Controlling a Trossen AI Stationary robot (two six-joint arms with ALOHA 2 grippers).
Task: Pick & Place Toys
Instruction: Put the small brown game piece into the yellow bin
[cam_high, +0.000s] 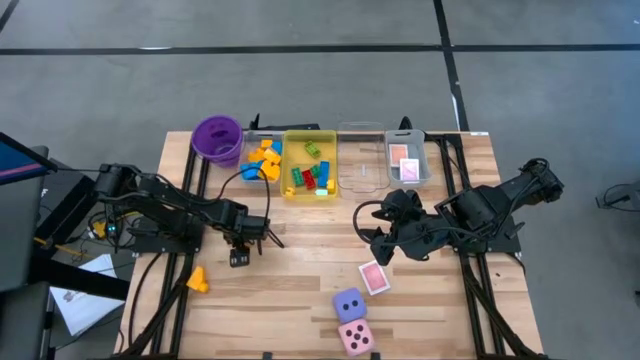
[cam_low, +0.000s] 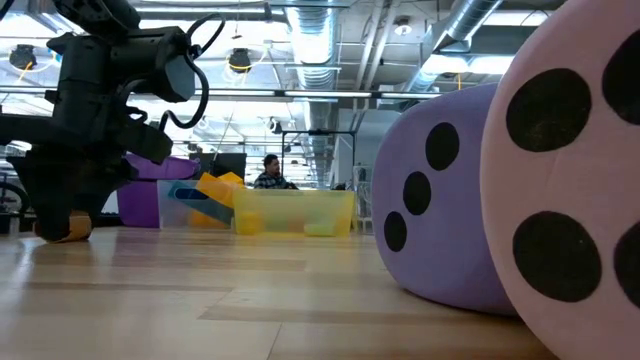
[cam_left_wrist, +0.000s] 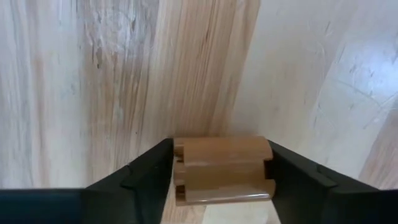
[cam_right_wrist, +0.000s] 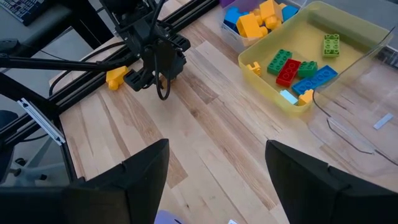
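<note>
My left gripper (cam_high: 240, 252) points down at the table's left middle, with an orange brick (cam_left_wrist: 221, 168) between its fingers. A yellow brick (cam_high: 197, 280) lies flat on the wood just beside it. My right gripper (cam_high: 385, 228) hangs open above the table's right middle and holds nothing. A pink-backed card (cam_high: 374, 277), a purple die (cam_high: 349, 305) and a pink die (cam_high: 356, 337) rest on the table near the front edge. More bricks lie in the yellow tray (cam_high: 288, 170) and the clear tray (cam_high: 262, 160). My left gripper pinches the orange brick between its two fingers, one on each of two opposite sides (cam_left_wrist: 180, 167). The fingers come from above, pointing down. The brick sits on the wood below them.
A purple cup (cam_high: 217, 138) stands at the back left. Right of the yellow tray are a clear tray (cam_high: 362, 168) and a clear tray with cards (cam_high: 408, 162). Bare wood lies between the two arms.
</note>
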